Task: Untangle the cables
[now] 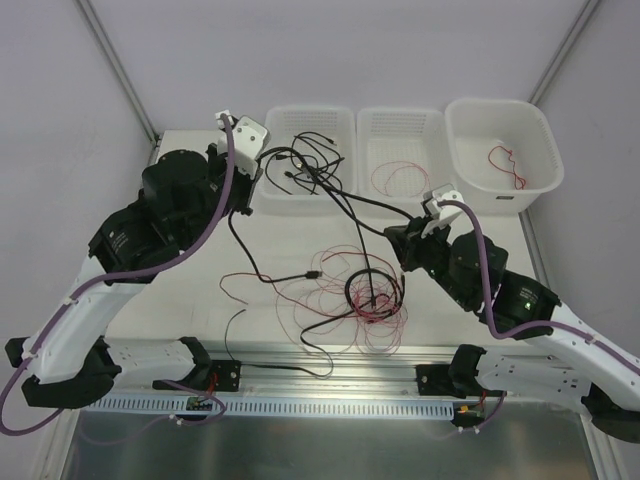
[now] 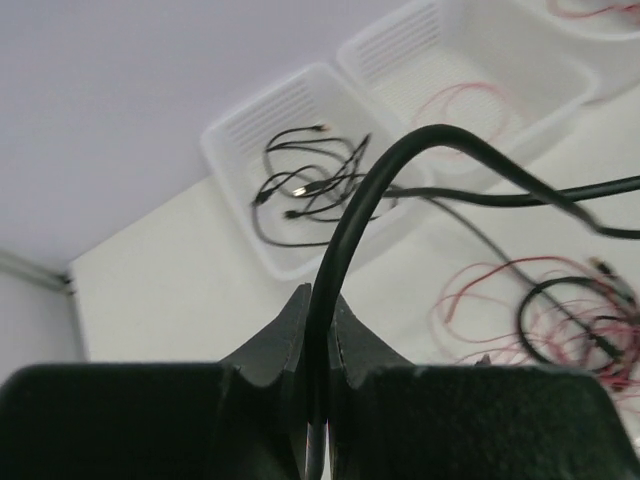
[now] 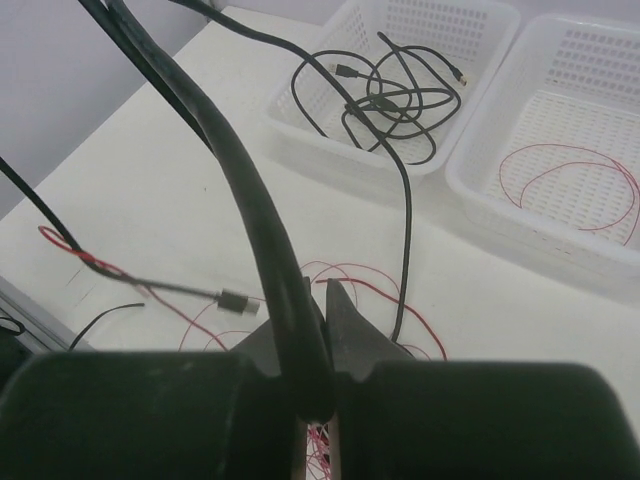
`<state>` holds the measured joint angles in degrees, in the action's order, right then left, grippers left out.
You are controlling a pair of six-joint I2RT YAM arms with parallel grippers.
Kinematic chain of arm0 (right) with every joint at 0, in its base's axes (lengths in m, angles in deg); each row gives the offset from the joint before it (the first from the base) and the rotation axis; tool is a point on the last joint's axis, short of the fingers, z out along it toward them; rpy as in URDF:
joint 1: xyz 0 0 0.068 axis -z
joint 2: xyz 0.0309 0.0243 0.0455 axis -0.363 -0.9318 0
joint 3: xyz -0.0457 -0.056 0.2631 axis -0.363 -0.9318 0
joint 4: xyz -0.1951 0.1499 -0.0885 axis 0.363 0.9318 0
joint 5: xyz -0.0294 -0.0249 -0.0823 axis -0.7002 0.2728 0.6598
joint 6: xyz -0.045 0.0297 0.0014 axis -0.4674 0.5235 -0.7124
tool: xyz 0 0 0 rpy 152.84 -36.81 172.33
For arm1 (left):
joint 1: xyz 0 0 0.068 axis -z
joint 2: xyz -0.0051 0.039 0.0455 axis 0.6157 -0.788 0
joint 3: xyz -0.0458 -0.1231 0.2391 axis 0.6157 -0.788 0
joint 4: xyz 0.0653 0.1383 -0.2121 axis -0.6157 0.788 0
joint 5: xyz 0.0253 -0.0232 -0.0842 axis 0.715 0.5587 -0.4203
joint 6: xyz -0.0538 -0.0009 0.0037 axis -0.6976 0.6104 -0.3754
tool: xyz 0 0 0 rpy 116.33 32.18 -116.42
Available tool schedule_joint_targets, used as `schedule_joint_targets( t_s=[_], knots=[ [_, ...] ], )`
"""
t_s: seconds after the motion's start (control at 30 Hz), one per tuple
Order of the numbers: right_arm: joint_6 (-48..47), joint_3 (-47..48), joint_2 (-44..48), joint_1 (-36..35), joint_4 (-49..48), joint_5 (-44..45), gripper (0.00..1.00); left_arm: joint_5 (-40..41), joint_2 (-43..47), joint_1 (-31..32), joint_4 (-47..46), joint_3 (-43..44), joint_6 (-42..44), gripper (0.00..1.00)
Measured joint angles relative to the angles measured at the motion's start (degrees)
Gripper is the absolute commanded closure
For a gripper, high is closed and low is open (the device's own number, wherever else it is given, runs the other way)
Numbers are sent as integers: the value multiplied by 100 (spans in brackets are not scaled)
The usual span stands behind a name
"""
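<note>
Cable (image 2: 440,132), thick and black, sits pinched in left gripper (image 2: 318,305) and right gripper (image 3: 318,300).

Top cam: fixed, high above & behind arm bases, looks down/fwd, far enough to take in whole table (image 1: 300,240) w/ left basket (image 1: 300,207) & middle basket (image 1: 400,130) at far edge. L wrist cam: v. close behind left fingers (image 2: 278,338), high, faces those two baskets; black cable (image 2: 345,240) crosses frame centre. R wrist cam: equally close behind right fingers (image 3: 348,322), faces far-left. All 3 share both baskets & red wire tangle (image 1: 372,315).
</note>
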<state>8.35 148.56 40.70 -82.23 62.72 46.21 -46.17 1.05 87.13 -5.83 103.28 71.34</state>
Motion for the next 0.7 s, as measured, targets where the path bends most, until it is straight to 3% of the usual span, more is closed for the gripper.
schedule_joint_targets(
  t_s=[0.13,0.37,0.5,0.6,0.7],
  knots=[
    [15,0,31,0,-28,2,99,789,0,0,221,-7,385,100],
    [76,-11,31,-4,-162,-15,99,63,518,28,247,153,398,100],
    [205,-11,33,-46,-640,-227,99,1145,658,57,-275,210,1425,100],
    [249,-11,28,-63,-785,-280,99,2072,476,81,-1088,-177,2308,100],
    [245,-42,-52,-35,-492,-229,99,2640,195,240,-1596,-673,2625,100]
  ],
)
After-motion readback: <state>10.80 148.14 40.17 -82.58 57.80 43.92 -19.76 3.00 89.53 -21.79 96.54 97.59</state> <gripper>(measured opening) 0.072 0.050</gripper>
